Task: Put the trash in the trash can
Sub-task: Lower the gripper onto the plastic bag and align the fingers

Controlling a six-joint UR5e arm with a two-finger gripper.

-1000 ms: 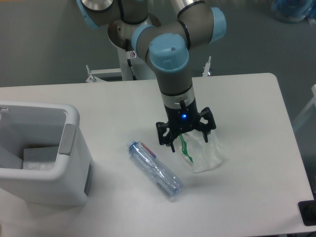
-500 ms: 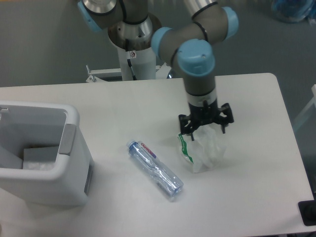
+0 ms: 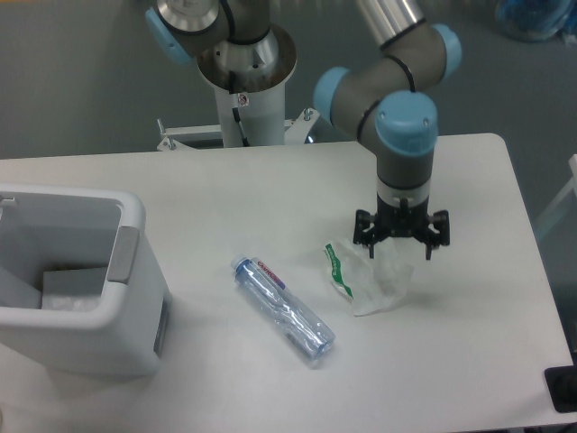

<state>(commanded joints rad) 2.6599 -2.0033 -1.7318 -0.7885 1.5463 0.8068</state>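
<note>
Two pieces of trash lie on the table (image 3: 270, 180): the wrapper (image 3: 368, 276) near the middle right, and the bottle (image 3: 283, 310) just left of it. Directly over the wrapper's right edge, the gripper (image 3: 400, 250) hangs with fingers spread, holding nothing. At the far left stands the bin (image 3: 77, 281).

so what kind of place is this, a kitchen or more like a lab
Most likely a robotics lab or test cell, not a kitchen: an arm on a pedestal with its gripper over a bare white table, grey floor behind, and staged props, namely a crushed bottle, wrapper and bin.
</note>
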